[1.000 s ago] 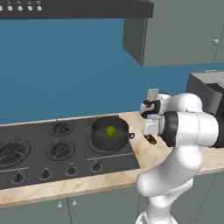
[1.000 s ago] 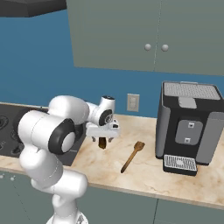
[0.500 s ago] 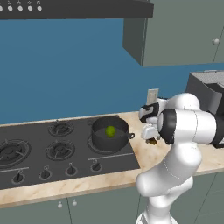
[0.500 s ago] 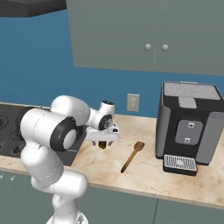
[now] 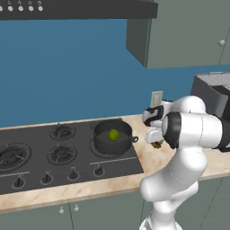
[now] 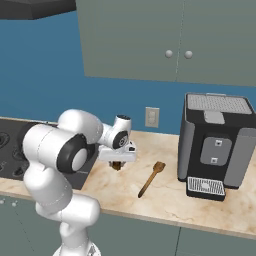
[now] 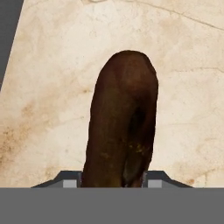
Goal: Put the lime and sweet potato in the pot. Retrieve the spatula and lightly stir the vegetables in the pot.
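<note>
Gripper low over beige marble counter right of stove, clamped on reddish-brown oblong sweet potato; yellow-green lime already inside round dark grey pot; wooden spatula lying nearby, untouched

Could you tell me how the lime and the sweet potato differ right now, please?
The lime is a bright yellow-green ball; the sweet potato is a dark reddish-brown oblong. The lime lies inside the pot; the sweet potato sits between the fingers above the counter, outside the pot. Both are small vegetables.
</note>
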### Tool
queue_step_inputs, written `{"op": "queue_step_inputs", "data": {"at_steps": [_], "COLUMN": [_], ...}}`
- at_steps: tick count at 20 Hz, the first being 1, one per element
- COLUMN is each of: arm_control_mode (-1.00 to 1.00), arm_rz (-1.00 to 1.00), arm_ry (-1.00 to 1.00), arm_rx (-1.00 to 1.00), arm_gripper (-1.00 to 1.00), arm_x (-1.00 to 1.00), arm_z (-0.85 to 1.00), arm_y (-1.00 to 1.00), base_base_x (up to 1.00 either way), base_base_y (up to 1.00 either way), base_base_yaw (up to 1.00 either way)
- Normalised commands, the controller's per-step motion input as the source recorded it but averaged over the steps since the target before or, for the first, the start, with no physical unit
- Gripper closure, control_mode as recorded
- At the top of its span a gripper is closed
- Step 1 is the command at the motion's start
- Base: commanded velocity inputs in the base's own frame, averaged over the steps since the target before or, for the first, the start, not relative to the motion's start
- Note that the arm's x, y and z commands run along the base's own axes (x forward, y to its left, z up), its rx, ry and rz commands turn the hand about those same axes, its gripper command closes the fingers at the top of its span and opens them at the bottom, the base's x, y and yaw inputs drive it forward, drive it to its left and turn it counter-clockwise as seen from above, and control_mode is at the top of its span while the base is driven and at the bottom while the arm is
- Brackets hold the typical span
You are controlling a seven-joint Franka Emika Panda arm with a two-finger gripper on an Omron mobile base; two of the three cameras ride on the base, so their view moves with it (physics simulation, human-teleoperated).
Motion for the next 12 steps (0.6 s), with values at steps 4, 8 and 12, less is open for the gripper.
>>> {"op": "queue_step_inputs", "data": {"at_steps": [4,8,12], "arm_control_mode": [-1.0,-1.0,-1.0], "arm_rz": [0.0,0.01,0.04], "arm_ry": [-0.06,-0.18,-0.16], "arm_rx": [0.0,0.01,0.0], "arm_gripper": [1.0,1.0,1.0], "arm_x": [-0.73,-0.93,-0.64], "arm_z": [0.24,0.66,0.84], "arm_y": [0.0,0.0,0.23], "base_base_x": [0.0,0.0,0.0], "base_base_y": [0.0,0.0,0.0], "base_base_yaw": [0.0,0.0,0.0]}}
